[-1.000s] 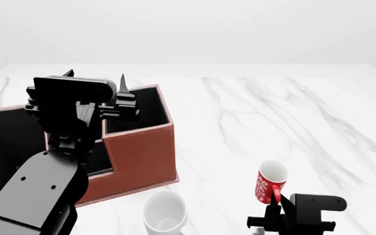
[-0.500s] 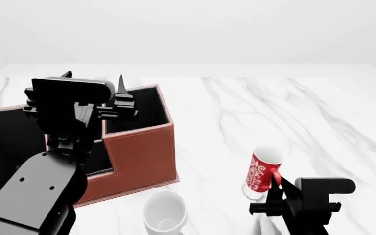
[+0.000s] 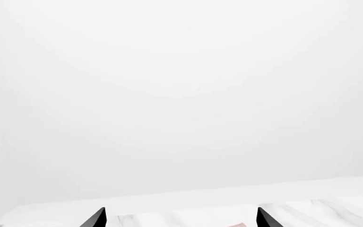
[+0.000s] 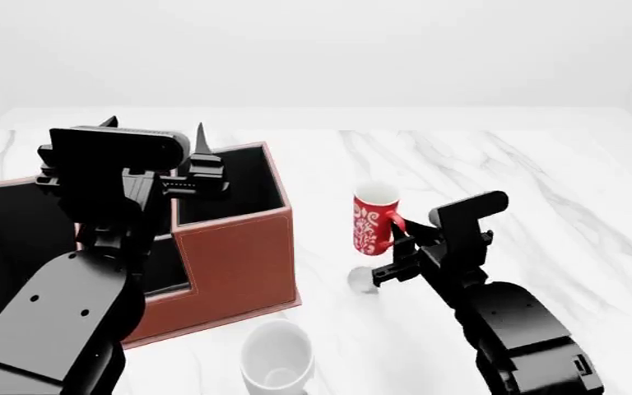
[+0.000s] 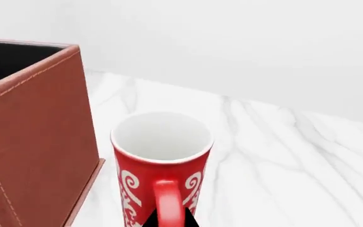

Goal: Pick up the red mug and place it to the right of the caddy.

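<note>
White marble counter (image 4: 492,181). Red mug (image 4: 374,218): upright, lifted clear of counter, just right of caddy (image 4: 234,247), handle clamped in right pincer (image 4: 401,239). Left pincer (image 4: 190,160): raised above caddy, tips apart. White mug (image 4: 276,355): near front edge.

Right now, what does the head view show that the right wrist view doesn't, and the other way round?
Only the head view shows both arms, the left gripper raised above the caddy, and the white mug. Only the right wrist view shows the red mug's white interior close up. Both show that mug upright, held by its handle just right of the caddy.
</note>
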Tool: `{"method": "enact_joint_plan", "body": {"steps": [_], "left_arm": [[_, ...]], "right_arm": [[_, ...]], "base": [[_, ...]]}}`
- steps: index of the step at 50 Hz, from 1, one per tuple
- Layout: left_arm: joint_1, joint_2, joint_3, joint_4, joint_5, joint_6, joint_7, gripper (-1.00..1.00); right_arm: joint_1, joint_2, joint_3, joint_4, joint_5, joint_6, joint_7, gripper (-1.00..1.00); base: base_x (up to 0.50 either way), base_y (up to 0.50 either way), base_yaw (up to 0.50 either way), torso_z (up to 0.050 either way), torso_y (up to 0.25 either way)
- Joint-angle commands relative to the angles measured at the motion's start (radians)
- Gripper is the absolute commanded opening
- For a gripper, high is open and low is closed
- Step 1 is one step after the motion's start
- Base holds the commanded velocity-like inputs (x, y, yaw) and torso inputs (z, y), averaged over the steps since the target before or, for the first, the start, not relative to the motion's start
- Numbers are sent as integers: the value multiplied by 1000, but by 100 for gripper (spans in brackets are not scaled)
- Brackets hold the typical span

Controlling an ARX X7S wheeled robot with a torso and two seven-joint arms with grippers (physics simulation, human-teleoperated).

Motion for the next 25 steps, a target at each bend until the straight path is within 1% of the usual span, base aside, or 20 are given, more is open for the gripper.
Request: {"method": "enact_joint_plan", "body": {"steps": [1,3,4,8,13,25], "left_arm": [[-4,-1,3,-9,-2,7,-3,100],[-3,-2,4,-7,-3,5,-4,100],[-3,-2,2,-6,-4,4,-5,100],[-3,-4,3,-10,-4,6,-6,100],[-5,-5,5,-13,-6,7,-6,100],[-4,-10,0,-10,-13,5,-9,100]], "right_arm": [[236,-123,-99,420,-74,-171,-117,-100],[276,-151,-102,532,-86,-233,-127,-100],[310,-174,-103,625,-86,-260,-145,-100],[349,-218,-123,772,-100,-325,-178,-100],[333,-241,-143,803,-100,-342,-210,-100],[345,-252,-157,883,-100,-364,-210,-100]], "base": [[0,0,0,0,0],[0,0,0,0,0],[0,0,0,0,10],[0,0,0,0,0],[0,0,0,0,0],[0,0,0,0,1]]}}
